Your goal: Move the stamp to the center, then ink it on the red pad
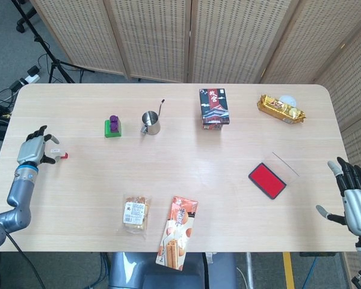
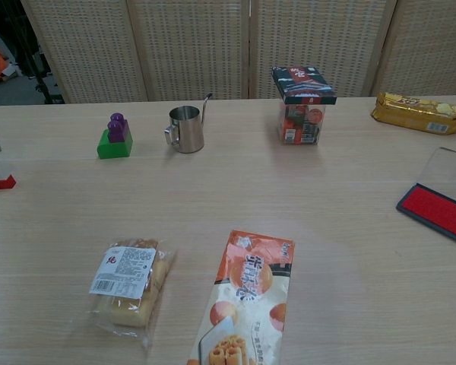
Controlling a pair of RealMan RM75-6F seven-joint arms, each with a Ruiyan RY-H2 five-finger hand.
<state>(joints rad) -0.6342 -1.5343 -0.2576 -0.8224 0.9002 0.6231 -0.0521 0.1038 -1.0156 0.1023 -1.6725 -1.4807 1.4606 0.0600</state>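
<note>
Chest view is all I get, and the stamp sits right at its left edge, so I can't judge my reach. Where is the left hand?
Observer: In the head view the left hand is right beside the stamp, with its fingers at the stamp's white top. I cannot tell whether they grip it.
Operator: And the right hand? I see none of it.
Observer: The right hand is at the right edge of the table, fingers spread, holding nothing.
Operator: Is it touching the red pad?
Observer: No. The red pad lies apart from it, further in on the table, uncovered.
</note>
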